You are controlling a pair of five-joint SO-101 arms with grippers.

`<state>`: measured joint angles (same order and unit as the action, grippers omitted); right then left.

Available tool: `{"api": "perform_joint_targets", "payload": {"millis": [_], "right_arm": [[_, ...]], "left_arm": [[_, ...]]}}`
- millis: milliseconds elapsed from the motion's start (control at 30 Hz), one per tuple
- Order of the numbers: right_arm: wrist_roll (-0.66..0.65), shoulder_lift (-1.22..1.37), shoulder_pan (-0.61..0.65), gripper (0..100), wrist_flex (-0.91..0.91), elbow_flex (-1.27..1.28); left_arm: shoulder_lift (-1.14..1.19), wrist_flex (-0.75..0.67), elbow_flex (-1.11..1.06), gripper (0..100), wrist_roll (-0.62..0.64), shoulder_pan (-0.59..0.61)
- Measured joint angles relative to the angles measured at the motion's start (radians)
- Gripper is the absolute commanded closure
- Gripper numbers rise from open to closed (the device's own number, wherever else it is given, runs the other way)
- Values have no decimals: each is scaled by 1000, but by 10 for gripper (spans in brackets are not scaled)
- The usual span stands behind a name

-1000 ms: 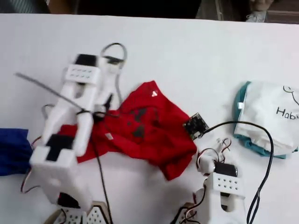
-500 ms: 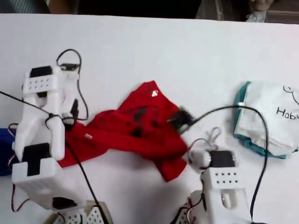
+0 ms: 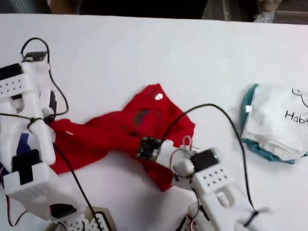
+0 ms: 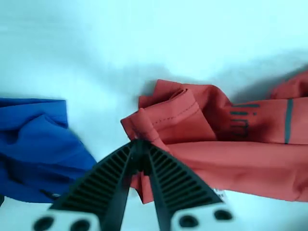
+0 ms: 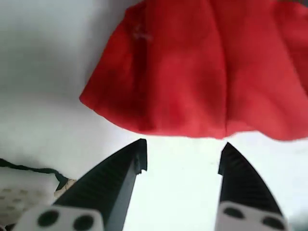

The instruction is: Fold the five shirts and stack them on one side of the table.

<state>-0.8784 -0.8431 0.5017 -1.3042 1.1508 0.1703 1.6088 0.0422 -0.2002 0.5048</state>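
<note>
Though both at the red shirt (image 3: pixel 144 130) — left claw (image 4: pixel 139 144) tight on its edge, right claw (image 5: pixel 184 144) wide apart.

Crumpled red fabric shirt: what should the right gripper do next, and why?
Probably ease the open right gripper forward onto the nearest edge of the crumpled red fabric shirt: it sits just short of it, while the left gripper is shut on another corner.
</note>
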Motion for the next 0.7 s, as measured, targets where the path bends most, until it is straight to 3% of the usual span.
{"api": "perform_joint_targets", "payload": {"millis": [233,467,700], "right_arm": [[-2,295,71,749,127,-60],[-3,605,-49,750,307,-325],[-3,1066,-152,750,238,-810]], "left_arm": [[0,0,0,975,6,0],[0,2,3,975,6,0],[0,2,5,975,6,0]]}}
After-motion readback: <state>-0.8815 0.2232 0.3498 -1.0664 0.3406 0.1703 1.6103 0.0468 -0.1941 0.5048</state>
